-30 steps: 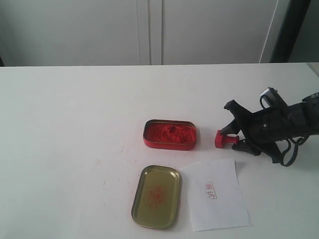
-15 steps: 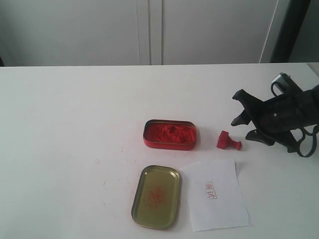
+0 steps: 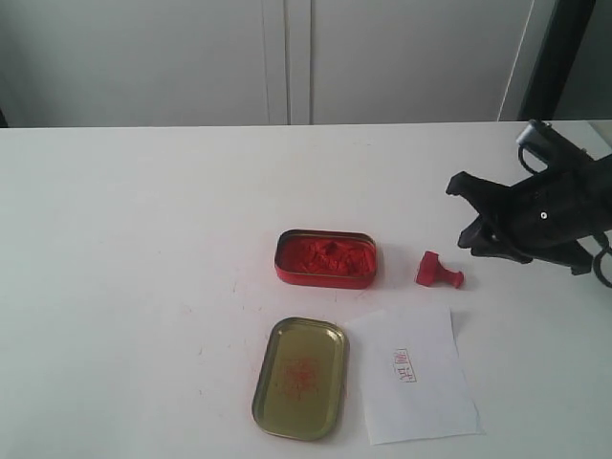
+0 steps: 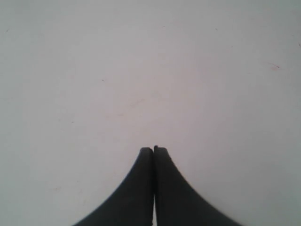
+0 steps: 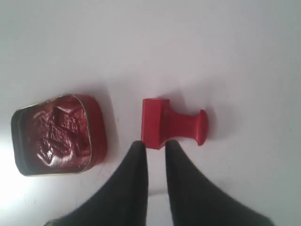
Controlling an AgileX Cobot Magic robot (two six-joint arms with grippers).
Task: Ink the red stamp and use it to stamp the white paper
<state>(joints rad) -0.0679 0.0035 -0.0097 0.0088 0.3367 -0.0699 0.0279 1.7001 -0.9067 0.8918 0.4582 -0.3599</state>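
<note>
The red stamp (image 3: 438, 271) lies on its side on the table, between the red ink tin (image 3: 326, 258) and my right gripper (image 3: 462, 210). That gripper hovers up and to the right of the stamp, open and holding nothing. In the right wrist view the stamp (image 5: 171, 125) lies just beyond the gripper (image 5: 155, 145), whose fingertips are a little apart. The white paper (image 3: 430, 392) lies flat near the front edge and carries a small red imprint (image 3: 404, 365). My left gripper (image 4: 154, 149) is shut over bare table and is out of the exterior view.
A gold lid (image 3: 300, 377) with red smears lies left of the paper. The open tin of red paste (image 5: 54, 134) sits left of the stamp. The white table (image 3: 143, 239) stretches away to the left, with grey cabinet doors behind it.
The right gripper let go of the stamp and drew back up and to the right. The stamp now rests on its side on the table.
</note>
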